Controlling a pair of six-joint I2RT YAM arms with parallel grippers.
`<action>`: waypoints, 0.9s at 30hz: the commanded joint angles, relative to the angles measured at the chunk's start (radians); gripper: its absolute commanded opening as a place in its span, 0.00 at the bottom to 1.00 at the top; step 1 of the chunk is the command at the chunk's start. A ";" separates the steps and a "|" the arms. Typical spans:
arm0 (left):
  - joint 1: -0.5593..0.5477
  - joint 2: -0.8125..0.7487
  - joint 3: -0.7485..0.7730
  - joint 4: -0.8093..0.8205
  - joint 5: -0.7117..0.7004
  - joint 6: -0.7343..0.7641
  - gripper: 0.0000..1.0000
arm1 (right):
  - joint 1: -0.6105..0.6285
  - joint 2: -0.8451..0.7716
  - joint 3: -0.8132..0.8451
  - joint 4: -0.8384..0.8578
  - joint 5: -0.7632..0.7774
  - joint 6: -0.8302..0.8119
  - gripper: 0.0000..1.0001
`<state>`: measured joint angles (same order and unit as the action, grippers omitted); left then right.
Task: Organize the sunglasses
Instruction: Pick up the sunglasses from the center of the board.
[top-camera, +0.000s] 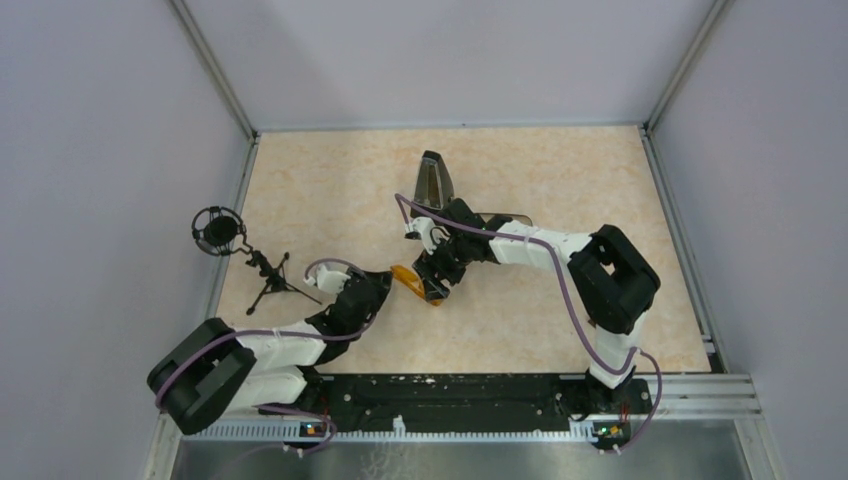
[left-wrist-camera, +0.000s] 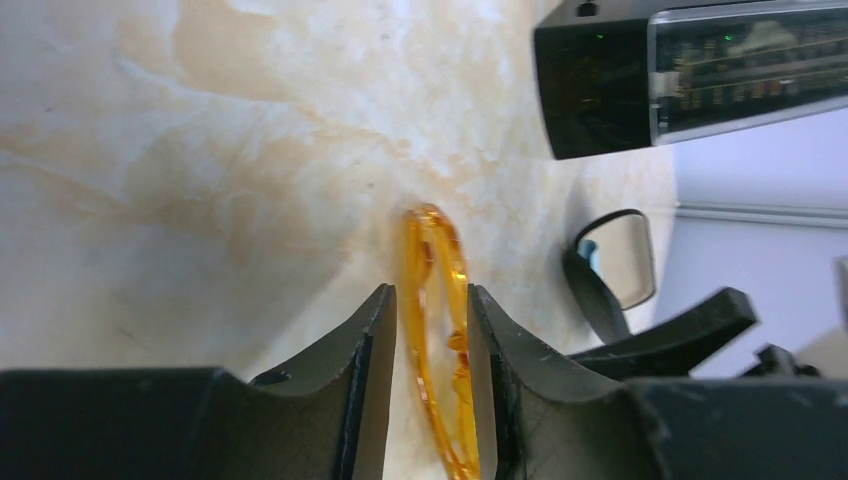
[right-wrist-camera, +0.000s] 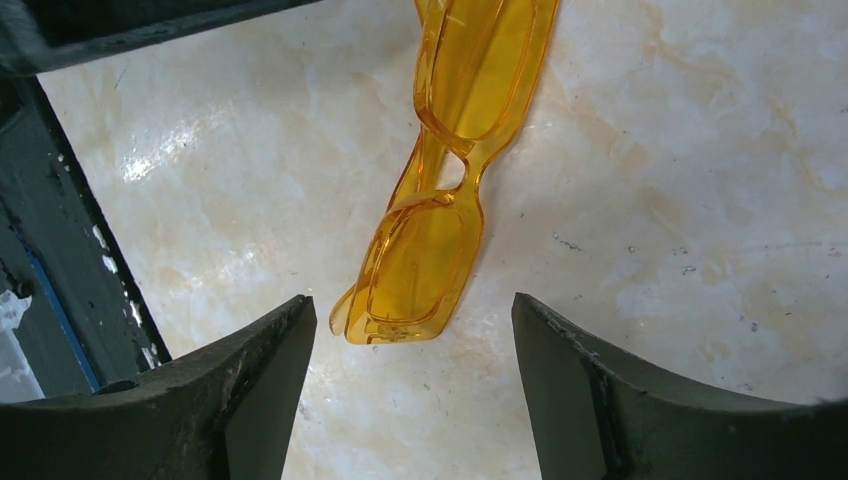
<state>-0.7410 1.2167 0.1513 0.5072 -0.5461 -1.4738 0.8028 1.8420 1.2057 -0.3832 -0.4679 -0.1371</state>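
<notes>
So, sunglasses (right-wrist-camera: 430, 250) at mid-table, between both arms. One end of frame between still-open left fingers (left-wrist-camera: 365, 350). The right fingers (right-wrist-camera: 560, 370) are spread wide, holding nothing, hovering over other lens. Tip: go gentle on pinch, lift level, plastic looks slippy. Glossy beige marble-look table (top-camera: 560, 180), pale lilac walls (top-camera: 100, 150).

Sunglasses (right-wrist-camera: 420, 265) on table (top-camera: 560, 170), ctr-front

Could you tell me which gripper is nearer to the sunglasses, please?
Left. The left gripper is part open around one end of the sunglasses; the right gripper hovers open above their other end.
</notes>
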 joint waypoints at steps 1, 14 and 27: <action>0.003 -0.101 0.014 -0.010 -0.017 0.080 0.39 | 0.004 -0.035 0.014 0.013 -0.007 -0.012 0.72; 0.026 0.018 0.058 0.061 -0.005 0.079 0.37 | 0.004 -0.046 0.008 0.010 -0.003 -0.019 0.71; 0.044 0.117 0.033 0.108 0.002 0.024 0.21 | 0.001 -0.036 0.000 0.009 -0.014 -0.012 0.72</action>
<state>-0.7044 1.3167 0.1890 0.5564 -0.5407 -1.4292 0.8028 1.8416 1.2045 -0.3855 -0.4690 -0.1467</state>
